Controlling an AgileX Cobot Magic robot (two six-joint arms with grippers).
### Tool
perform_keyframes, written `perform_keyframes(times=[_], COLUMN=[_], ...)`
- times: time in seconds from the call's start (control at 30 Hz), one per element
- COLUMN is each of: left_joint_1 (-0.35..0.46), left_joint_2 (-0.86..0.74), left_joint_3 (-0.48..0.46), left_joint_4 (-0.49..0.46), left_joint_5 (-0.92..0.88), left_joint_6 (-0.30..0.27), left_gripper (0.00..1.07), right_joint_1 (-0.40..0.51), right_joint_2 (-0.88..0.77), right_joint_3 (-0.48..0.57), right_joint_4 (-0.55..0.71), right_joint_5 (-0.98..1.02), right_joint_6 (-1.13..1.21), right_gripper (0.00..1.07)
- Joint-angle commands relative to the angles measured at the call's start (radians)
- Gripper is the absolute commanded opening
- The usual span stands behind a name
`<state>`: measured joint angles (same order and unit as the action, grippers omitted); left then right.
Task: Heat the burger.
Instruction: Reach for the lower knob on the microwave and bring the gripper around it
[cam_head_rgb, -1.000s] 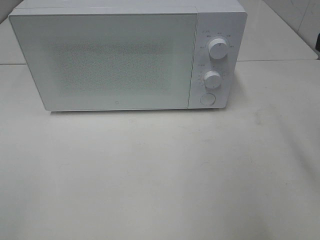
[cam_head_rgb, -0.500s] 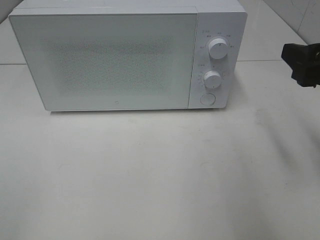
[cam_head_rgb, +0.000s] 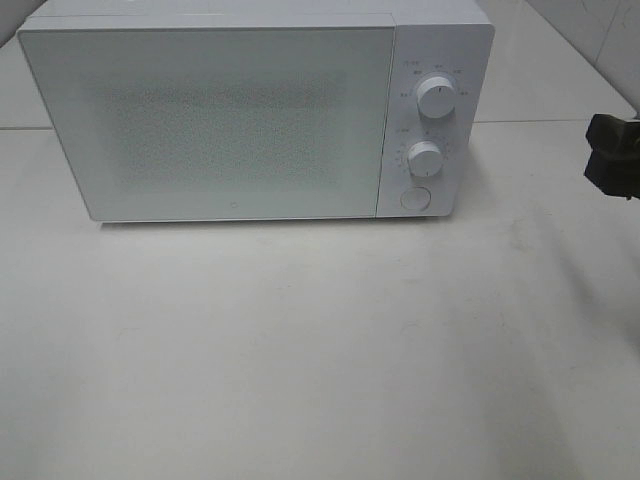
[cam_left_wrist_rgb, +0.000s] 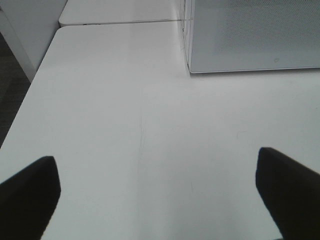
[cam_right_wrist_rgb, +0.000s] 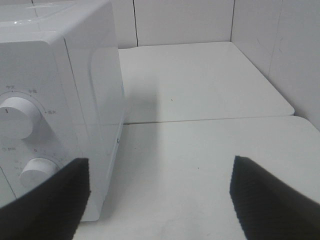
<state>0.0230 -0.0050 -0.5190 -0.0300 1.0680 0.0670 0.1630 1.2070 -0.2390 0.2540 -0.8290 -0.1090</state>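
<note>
Both open and empty: my left fingers (cam_left_wrist_rgb: 285, 195), and my right fingers (cam_right_wrist_rgb: 270, 205), newly arrived right of the closed microwave (cam_head_rgb: 210, 120); burger unseen.

white table (cam_head_rgb: 300, 350) w/ closed white microwave (cam_head_rgb: 220, 120) standing at its back.

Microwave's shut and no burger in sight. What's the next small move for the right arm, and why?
Probably ease the right pincer left toward the round button under the knobs, likely the door release. The pincer is open, empty, out beyond the microwave's knob side, and the door is closed.
</note>
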Motion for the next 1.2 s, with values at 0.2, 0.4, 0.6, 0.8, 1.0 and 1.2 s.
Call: perform_keyframes(times=[0.2,0.4,0.6,0.8,1.0,1.2], left_joint_1=[0.001,0.001,0.001,0.001,0.001,0.001], left_joint_2=[-0.022,-0.022,-0.022,-0.022,-0.022,-0.022], left_joint_3=[0.003,0.003,0.003,0.003,0.003,0.003], left_joint_4=[0.000,0.000,0.000,0.000,0.000,0.000], left_joint_5=[0.002,0.002,0.002,0.002,0.002,0.002], left_joint_6=[0.001,0.001,0.001,0.001,0.001,0.001], left_gripper=[1.00,1.00,1.00,1.00,1.00,1.00], right_joint_1=[0.199,0.343,0.501,0.593,0.669,0.706], right_joint_2=[0.066,0.164,0.280,0.346,0.405,0.432], right_joint_3=[0.017,0.016,0.014,-0.007,-0.073,-0.125], right_joint_4=[0.236,0.387,0.537,0.625,0.721,0.733], right_joint_5=[-0.130,-0.254,-0.390,-0.427,-0.430,-0.430], right_joint_6=[-0.191,-0.238,-0.238,-0.245,-0.271,-0.300], right_gripper=[0.76,0.76,0.76,0.76,0.76,0.76])
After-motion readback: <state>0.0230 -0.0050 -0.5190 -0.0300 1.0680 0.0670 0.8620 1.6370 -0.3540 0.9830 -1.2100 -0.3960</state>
